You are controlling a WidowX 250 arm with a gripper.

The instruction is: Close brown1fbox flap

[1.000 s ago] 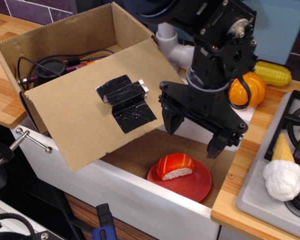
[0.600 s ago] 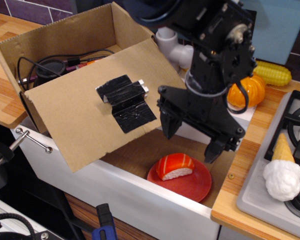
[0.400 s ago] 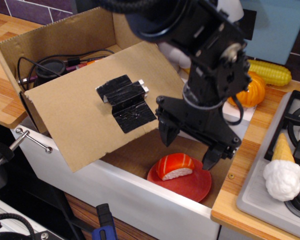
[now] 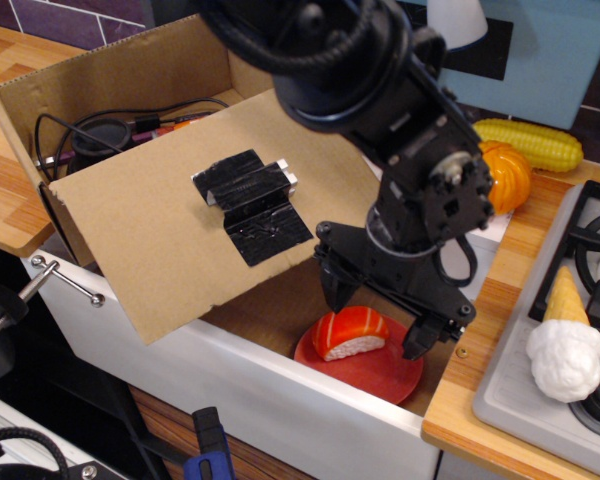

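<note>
The spread, empty gripper (image 4: pixel 378 318) hung lower right of centre; the flap (image 4: pixel 185 235) slanted up-left of it, lower edge nearest

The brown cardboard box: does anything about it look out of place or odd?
Yes. The brown cardboard box lies tilted over the white drawer edge, its wide cardboard flap hanging open. A black tape patch holds a small block on the flap, and black cables sit inside.

Salmon sushi (image 4: pixel 348 332) on red plate (image 4: pixel 380 373) — corn (image 4: pixel 528 143) behind.
</note>
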